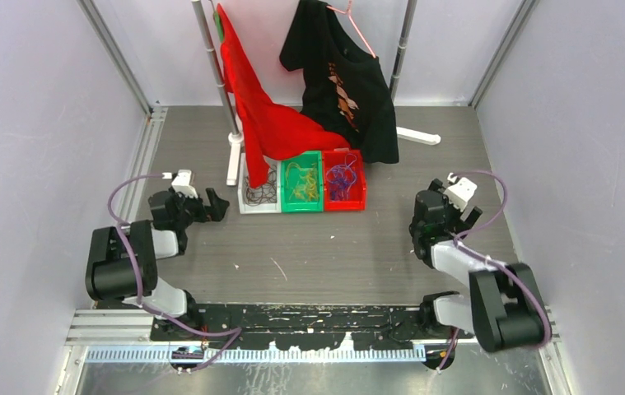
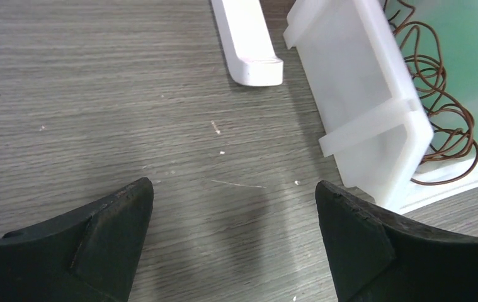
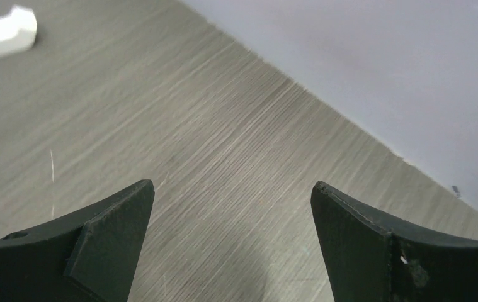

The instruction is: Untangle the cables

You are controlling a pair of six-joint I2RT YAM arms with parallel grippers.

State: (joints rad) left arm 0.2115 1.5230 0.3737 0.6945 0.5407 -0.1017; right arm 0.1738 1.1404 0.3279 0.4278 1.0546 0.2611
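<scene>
Lying in bins (image 1: 302, 208), the cables (image 1: 301, 183) — left gripper (image 2: 233, 189), right gripper (image 3: 232, 189) both gaping.

The table (image 2: 97, 82) is matt grey wood-grain, the white bin (image 2: 356, 82) smooth plastic, the left pincer (image 2: 233, 195) matt black

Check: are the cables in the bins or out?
In: brown cables in the white bin, yellow cables in the green bin, purple cables in the red bin.

Cables (image 1: 300, 181) sep. by colour in 3 bins (image 1: 302, 209).
</scene>
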